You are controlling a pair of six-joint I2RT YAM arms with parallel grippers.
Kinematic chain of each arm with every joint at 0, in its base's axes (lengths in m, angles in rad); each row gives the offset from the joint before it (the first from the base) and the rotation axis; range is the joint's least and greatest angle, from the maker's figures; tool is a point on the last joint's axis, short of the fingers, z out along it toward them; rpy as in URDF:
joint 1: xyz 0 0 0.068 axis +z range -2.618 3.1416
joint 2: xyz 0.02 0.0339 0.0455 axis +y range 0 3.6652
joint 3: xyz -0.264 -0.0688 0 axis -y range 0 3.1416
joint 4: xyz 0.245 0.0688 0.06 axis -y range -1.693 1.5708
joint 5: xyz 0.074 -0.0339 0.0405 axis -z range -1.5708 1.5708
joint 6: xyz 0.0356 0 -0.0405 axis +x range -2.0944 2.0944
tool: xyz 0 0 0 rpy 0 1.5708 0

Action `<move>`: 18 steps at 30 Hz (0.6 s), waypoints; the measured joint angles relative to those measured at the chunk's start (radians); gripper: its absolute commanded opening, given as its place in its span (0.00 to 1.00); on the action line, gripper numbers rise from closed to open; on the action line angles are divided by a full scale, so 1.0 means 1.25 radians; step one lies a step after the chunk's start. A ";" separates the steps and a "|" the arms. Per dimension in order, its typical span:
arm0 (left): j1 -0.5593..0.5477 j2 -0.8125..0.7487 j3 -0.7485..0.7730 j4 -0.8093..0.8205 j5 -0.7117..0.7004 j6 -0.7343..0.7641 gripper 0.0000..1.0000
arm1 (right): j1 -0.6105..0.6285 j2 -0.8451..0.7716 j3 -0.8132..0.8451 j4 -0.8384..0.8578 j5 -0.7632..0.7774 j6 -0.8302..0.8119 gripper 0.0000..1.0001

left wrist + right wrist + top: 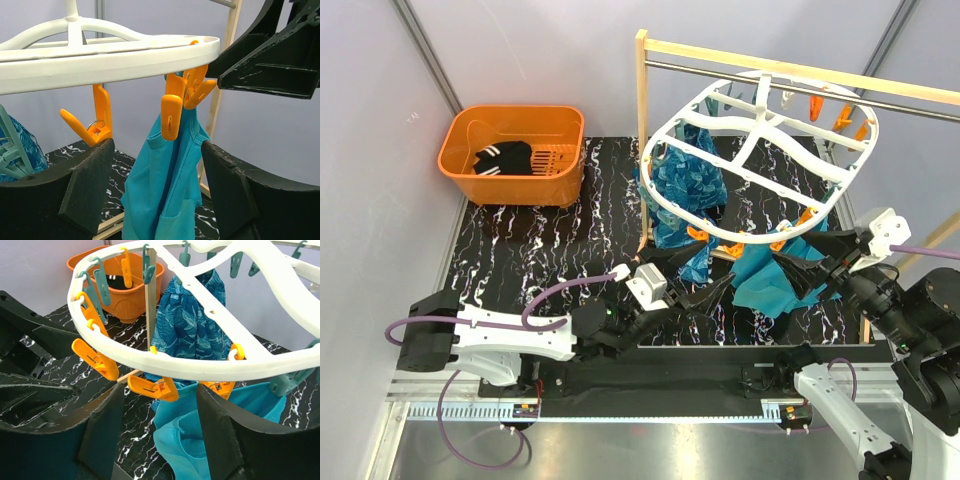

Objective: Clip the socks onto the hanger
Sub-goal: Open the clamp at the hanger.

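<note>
The socks [503,158] lie in a dark heap inside the orange basket [510,188] at the far left corner. They are well apart from the hanger [758,118], which hangs at the wooden rack [642,130] on the far right. I see a blue patterned cloth [685,180] and a teal cloth [770,285] clipped under it. My left gripper [157,170] and right gripper [160,410] both gape wide below its near rim, gripping nothing. The table [540,250] is black with white marbling, and pale grey walls [570,50] close it in behind and on the left.
</note>
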 measured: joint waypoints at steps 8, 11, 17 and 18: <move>0.000 -0.008 -0.010 0.001 0.001 -0.017 0.75 | 0.000 0.004 -0.010 0.003 -0.048 -0.003 0.69; 0.000 -0.008 -0.013 0.000 0.003 -0.025 0.75 | 0.000 0.006 -0.023 0.010 -0.065 -0.005 0.69; 0.000 -0.008 -0.013 0.001 0.003 -0.035 0.75 | 0.000 0.038 -0.028 0.022 -0.084 -0.004 0.69; 0.000 -0.009 -0.014 0.001 0.003 -0.036 0.75 | 0.000 0.042 -0.031 0.028 -0.084 -0.002 0.69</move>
